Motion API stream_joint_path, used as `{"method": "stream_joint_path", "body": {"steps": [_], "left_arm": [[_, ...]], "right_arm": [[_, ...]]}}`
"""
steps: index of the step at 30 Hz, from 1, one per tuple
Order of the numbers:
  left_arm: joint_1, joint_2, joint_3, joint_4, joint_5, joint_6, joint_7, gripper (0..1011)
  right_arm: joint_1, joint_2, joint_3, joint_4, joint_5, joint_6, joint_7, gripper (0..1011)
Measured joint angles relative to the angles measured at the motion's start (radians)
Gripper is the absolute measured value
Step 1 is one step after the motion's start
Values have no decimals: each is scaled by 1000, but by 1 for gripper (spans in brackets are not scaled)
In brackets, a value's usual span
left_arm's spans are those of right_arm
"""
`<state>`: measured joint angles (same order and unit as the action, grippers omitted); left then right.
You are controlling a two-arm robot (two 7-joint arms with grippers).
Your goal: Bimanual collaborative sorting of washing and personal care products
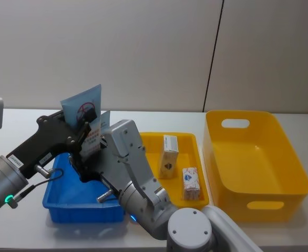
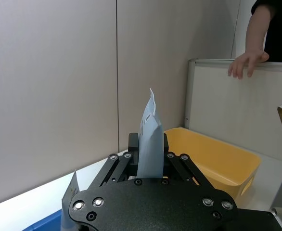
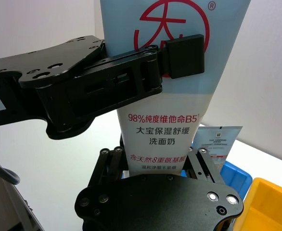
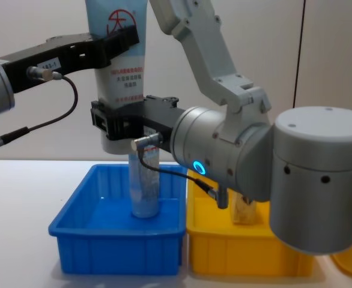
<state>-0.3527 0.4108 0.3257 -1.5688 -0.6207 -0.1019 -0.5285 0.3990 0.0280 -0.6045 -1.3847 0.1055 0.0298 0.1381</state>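
The wide pale-blue squeeze tube [image 4: 123, 75] is hanging above the blue plastic bin [image 4: 119, 255], tabletop front-left. The left end effector [image 4: 119, 42] is clamping its logo, and the right end effector [image 4: 117, 126] its lower body. Likely soft and light: pinch the flat faces.

A white table [image 1: 159, 122] stands before plain grey wall panels [image 1: 143, 47], evenly lit.

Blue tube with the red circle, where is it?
Chest view, left: the tube is held upright above the blue bin, left gripper high, right gripper lower.
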Motion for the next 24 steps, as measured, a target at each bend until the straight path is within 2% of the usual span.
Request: {"method": "stream_joint_path", "body": {"steps": [10, 14, 24], "left_arm": [[0, 0, 0, 0, 0, 0, -1, 198], [0, 0, 0, 0, 0, 0, -1, 272], [0, 0, 0, 0, 0, 0, -1, 605]], "right_arm": [[-4, 1, 4, -4, -2, 1, 0, 378], [-9, 4, 11, -11, 0, 5, 1, 360], [-18, 6, 32, -25, 1, 15, 0, 269]]}}
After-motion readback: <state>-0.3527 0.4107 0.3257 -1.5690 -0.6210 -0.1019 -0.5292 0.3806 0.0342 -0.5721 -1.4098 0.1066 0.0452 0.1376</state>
